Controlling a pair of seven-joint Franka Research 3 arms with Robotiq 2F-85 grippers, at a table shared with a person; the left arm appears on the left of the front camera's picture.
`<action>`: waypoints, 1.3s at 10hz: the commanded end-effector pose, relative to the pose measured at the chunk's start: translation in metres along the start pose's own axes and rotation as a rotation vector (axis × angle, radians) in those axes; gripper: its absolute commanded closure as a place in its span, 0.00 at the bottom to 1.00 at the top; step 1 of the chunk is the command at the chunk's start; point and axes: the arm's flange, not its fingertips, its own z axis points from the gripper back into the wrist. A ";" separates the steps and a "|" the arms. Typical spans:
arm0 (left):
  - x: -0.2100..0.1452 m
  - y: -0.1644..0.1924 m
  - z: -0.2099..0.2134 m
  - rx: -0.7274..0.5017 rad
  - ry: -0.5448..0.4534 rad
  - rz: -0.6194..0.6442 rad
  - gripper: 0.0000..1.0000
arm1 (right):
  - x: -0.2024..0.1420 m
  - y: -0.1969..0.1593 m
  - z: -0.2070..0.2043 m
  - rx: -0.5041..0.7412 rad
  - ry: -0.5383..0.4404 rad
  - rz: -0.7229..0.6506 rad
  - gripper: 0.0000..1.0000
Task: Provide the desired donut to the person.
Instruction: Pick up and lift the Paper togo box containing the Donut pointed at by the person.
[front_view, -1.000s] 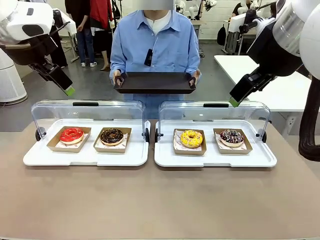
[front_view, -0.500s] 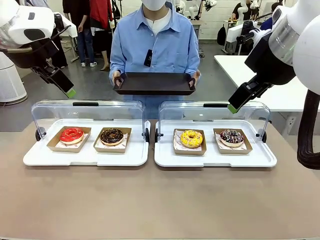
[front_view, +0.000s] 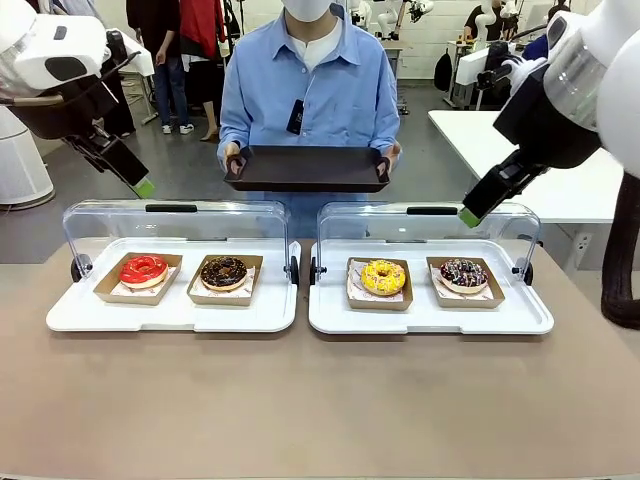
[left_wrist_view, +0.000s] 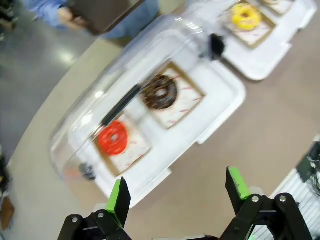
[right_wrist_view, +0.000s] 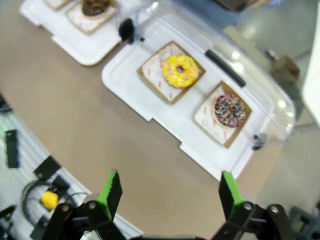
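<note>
Two white display trays sit side by side, both clear lids swung open. The left tray (front_view: 100, 318) carries a red donut (front_view: 144, 270) and a chocolate donut (front_view: 224, 272); the right tray (front_view: 430, 322) carries a yellow donut (front_view: 383, 277) and a sprinkled chocolate donut (front_view: 464, 274). Behind them the person (front_view: 308, 90) in a light blue shirt holds a black tray (front_view: 308, 166) with both hands. My left gripper (front_view: 140, 184) hovers open high above the left tray's far left corner. My right gripper (front_view: 468, 214) hangs open above the right tray's lid. Each wrist view looks down on its tray: left gripper (left_wrist_view: 177, 192), right gripper (right_wrist_view: 167, 187).
Each donut rests in a brown paper tray on a liner. The raised clear lids (front_view: 175, 225) (front_view: 430, 225) stand along the trays' far sides. A white table (front_view: 560, 175) stands at the right. Bare tabletop (front_view: 320, 400) stretches in front of the trays.
The right arm has shifted slightly, its fingertip sinking a little. The left arm has barely moved. The person keeps holding the black tray.
</note>
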 end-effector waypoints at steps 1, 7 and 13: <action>-0.001 0.041 -0.002 -0.277 -0.047 -0.101 0.00 | -0.020 -0.047 -0.002 0.213 -0.079 0.179 0.00; -0.062 0.140 -0.010 -0.391 -0.292 -0.306 0.00 | -0.102 -0.153 -0.025 0.487 -0.388 0.381 0.00; -0.084 0.158 -0.003 -0.358 -0.299 -0.302 0.00 | -0.118 -0.158 -0.025 0.492 -0.439 0.396 0.00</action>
